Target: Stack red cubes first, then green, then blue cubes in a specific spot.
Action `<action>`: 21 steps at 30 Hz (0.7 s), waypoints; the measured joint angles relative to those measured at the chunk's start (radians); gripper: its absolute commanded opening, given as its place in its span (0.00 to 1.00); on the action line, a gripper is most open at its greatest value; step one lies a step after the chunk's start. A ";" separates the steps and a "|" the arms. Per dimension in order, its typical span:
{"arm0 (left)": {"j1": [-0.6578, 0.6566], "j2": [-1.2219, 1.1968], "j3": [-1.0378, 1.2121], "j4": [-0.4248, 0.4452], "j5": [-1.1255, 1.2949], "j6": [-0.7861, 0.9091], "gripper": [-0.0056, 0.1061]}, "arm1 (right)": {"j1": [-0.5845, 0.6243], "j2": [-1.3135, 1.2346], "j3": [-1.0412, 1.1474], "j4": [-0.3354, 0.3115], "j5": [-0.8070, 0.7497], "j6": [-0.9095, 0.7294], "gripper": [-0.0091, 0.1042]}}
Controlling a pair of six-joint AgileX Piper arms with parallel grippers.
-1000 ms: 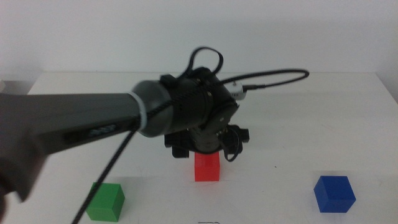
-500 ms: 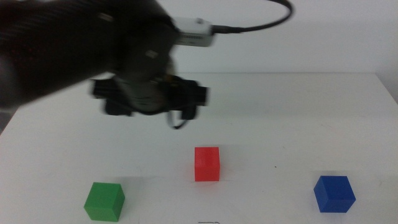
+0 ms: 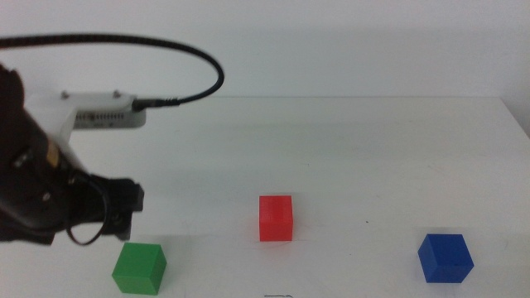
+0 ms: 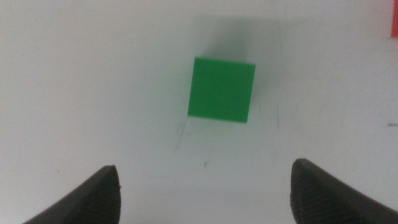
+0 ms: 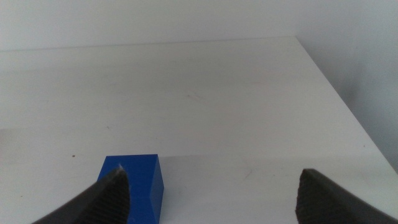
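Inspection taken from the red cube (image 3: 276, 218) as reference, which stands alone near the front centre of the white table (image 3: 348, 149), with nothing touching it; left arm (image 3: 37, 186) enters from the left side of the middle view, well to the left of the red cube, a black cable (image 3: 178, 54) arching over it; left gripper (image 4: 202, 190) hangs above the table with its jaws spread wide and nothing between them, the green cube (image 3: 139, 267) lying flat on the surface below and ahead of the jaw tips, not touched; green cube sits left of the red cube and slightly nearer the front edge, well apart from it; blue cube (image 3: 445, 257) sits right of the red cube, also slightly nearer the front edge, well apart; right gripper (image 5: 211, 193) waits well above the table at the front, jaws wide apart and empty, the blue cube on the table beyond and below the jaw tips; no cube is stacked on another
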 measured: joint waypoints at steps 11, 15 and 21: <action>0.009 -0.006 0.039 -0.035 -0.086 0.014 0.89 | 0.000 0.000 0.000 0.000 0.000 0.000 0.79; 0.009 -0.006 0.039 -0.045 -0.089 0.014 0.89 | 0.000 0.000 0.000 0.000 0.000 0.000 0.79; 0.009 -0.004 0.039 -0.035 -0.092 0.014 0.89 | 0.000 0.000 0.000 0.000 0.000 0.000 0.79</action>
